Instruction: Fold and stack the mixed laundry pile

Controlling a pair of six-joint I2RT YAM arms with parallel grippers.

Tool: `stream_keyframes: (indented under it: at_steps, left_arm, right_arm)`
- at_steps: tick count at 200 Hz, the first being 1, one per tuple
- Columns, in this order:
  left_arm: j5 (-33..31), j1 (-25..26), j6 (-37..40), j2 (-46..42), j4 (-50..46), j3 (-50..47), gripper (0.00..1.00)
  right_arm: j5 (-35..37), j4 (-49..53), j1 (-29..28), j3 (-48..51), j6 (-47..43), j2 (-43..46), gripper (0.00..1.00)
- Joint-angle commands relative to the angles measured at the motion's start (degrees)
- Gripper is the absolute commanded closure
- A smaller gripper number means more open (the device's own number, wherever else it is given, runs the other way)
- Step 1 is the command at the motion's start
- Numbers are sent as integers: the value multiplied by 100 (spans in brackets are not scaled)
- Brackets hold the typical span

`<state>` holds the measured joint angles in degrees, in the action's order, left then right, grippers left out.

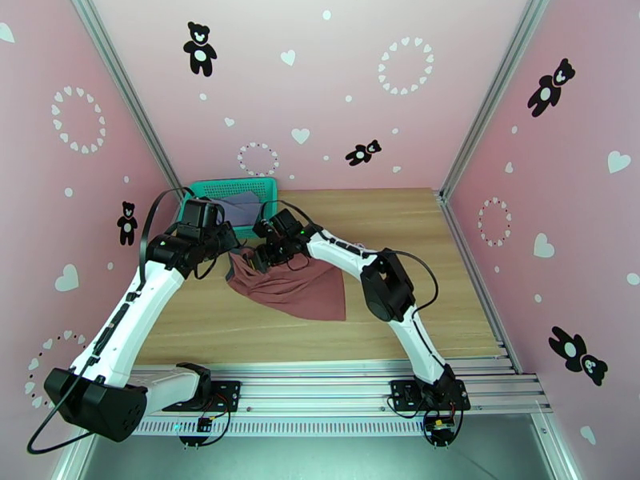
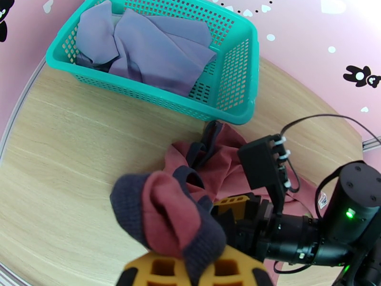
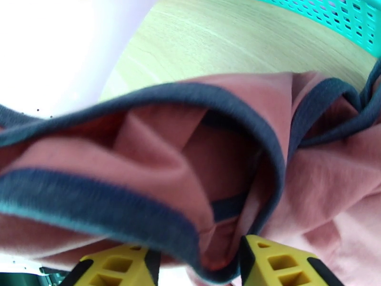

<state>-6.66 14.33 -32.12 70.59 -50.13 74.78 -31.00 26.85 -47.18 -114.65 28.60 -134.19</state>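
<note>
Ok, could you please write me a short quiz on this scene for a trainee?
1. True or false: the shirt lies in the basket.
2. What does the left gripper pinch? A) the tank top B) the shirt C) the basket
3. Fill in: the tank top's trim is ___.
Key: 1 true; 2 A; 3 navy.
</note>
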Motion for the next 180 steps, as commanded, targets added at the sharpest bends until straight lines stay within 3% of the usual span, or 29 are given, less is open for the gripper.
stream_keyframes:
  at_steps: [1, 25, 43, 71, 94, 113, 142, 180]
  left_arm:
    - [19, -27, 39, -207, 82, 26, 100]
    - [17, -27, 39, -262, 51, 51, 100]
    - [-10, -26, 33, -308, 17, 99, 100]
    - [-108, -26, 111, -344, -129, 505, 100]
    - [-215, -26, 285, -285, -272, 1270, 100]
    - [-134, -26, 421, -172, -250, 1987, 100]
    - [255, -26, 530, -63, -81, 2857, 100]
    - [610, -26, 670, 8, -190, 4088, 100]
  right_arm:
    - [41, 127, -37, -222, 49, -196, 55]
    - [96, 234, -45, -222, -17, -163, 72]
    - [292, 440, -54, -240, -155, -16, 100]
    - [1239, 1512, -28, -692, -915, 587, 100]
    - [2491, 2483, -17, -1271, -1742, 1412, 100]
    - [3089, 2932, -19, -1568, -2311, 2234, 100]
    - [3162, 3431, -45, -1747, -2806, 3332, 100]
    - [2356, 3953, -163, -1966, -3035, 4310, 100]
